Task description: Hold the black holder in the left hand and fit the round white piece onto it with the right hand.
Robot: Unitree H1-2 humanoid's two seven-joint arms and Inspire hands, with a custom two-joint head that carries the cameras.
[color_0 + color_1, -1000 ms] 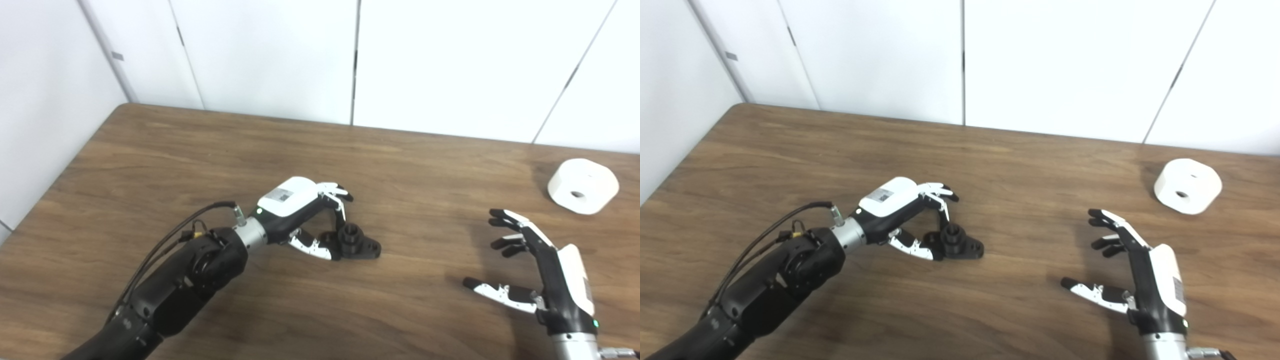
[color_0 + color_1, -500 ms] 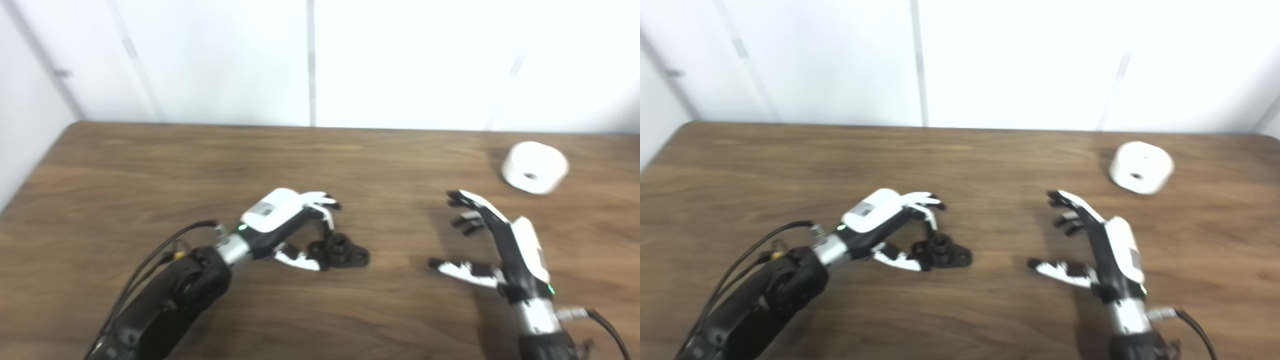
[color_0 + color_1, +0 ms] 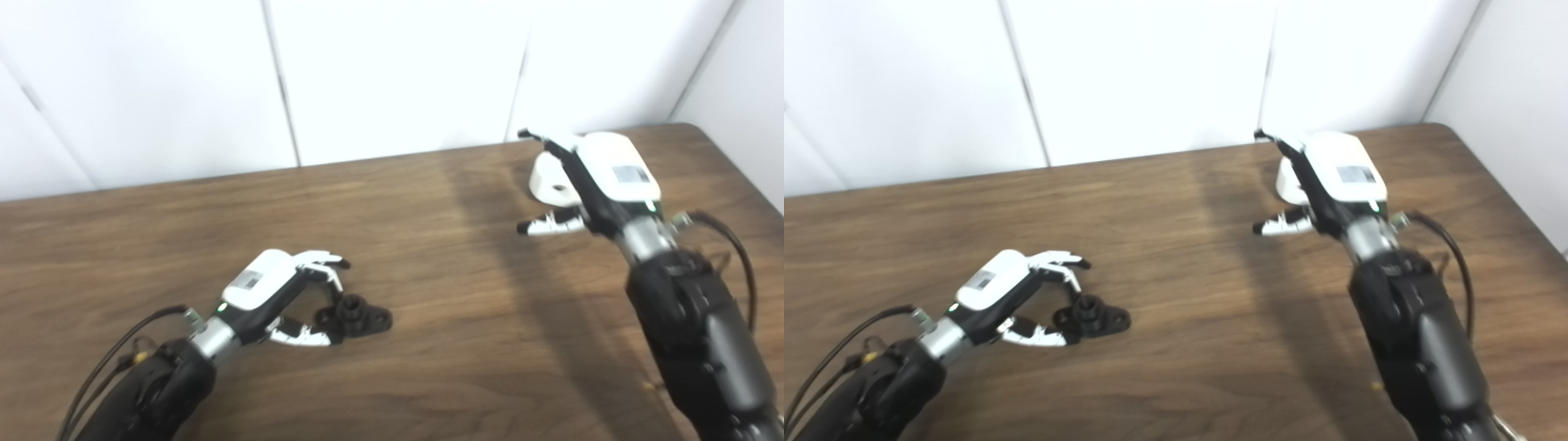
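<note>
Lower left of the frame, your left hand [image 3: 269, 294] is sitting low on the table [image 3: 429, 343], its arm running in from the bottom-left corner. Its fingers [image 3: 321, 264] are curling over from above and the thumb is lying along the wood underneath, and the holder [image 3: 354, 318] is resting on the table right at those tips. The near end of the holder is lying between fingers and thumb, but you are not getting a clear look at whether they are actually pinching it, so I cannot tell if that hand is clamped or just cupped around it. The holder's short round post is pointing up, and its flat end is sticking out to the right, free of the hand.

Moving across the middle, you are looking at bare brown wood.

Upper right, your right hand [image 3: 1329, 177] is reaching far across the table toward the back edge, its arm coming up from the bottom-right corner. The fingers are spread apart and the thumb is jutting out to the left, holding nothing. The white piece [image 3: 551, 180] is lying on the table just behind that hand, partly hidden by it, with its centre hole showing. Whether the fingers are touching it is not clear.
</note>
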